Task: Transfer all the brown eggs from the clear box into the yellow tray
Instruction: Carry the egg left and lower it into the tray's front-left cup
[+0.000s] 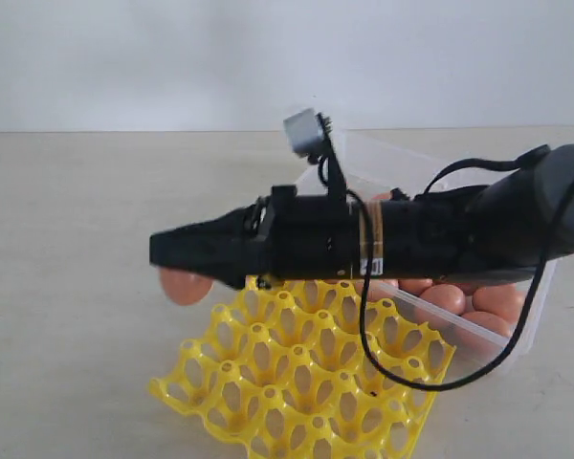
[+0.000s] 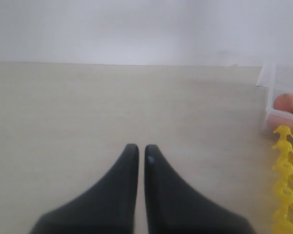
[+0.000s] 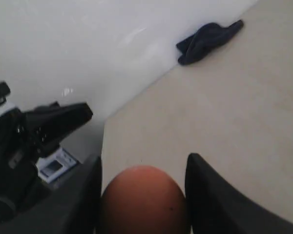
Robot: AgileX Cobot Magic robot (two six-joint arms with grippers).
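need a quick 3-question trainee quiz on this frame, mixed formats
1. True or false: the right end effector grips a brown egg.
2. Multiple choice: the visible cups of the yellow tray hold A) no eggs, B) one egg, C) a full row of eggs.
3. Fill in: the left end effector is ____, holding nothing.
Key: 1 true; 2 A; 3 shut.

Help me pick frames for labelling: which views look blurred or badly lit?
Exterior view: soft, flat light, right arm nearly featureless black. Left wrist view: left hand blurred up close, table sharper. Right wrist view: right hand and its brown egg out of focus.
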